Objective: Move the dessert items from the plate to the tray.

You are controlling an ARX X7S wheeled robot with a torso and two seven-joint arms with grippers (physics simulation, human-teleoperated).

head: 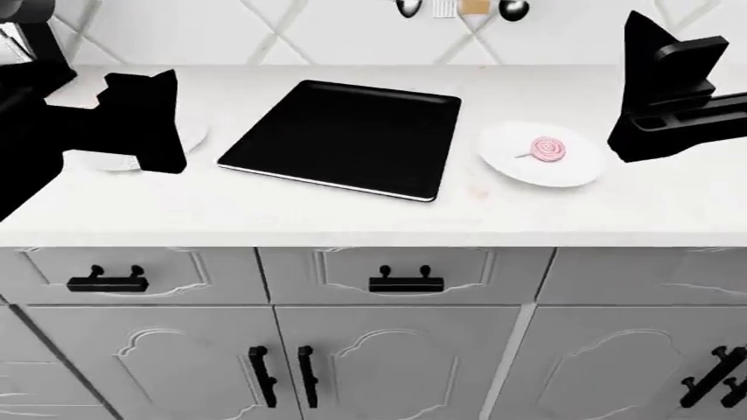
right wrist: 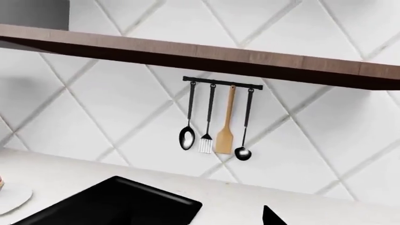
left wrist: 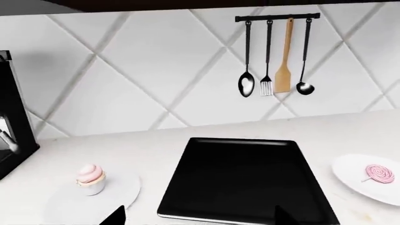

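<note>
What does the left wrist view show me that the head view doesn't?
Only the left wrist view shows the cupcake on its plate; in the head view the left arm covers it. It also shows the utensil rail complete, with the wooden spatula.

Only the head view shows the cabinet doors and drawer handles below the counter, and both arms.

Both show the black tray, which has nothing on it, and the lollipop on its white plate.
</note>
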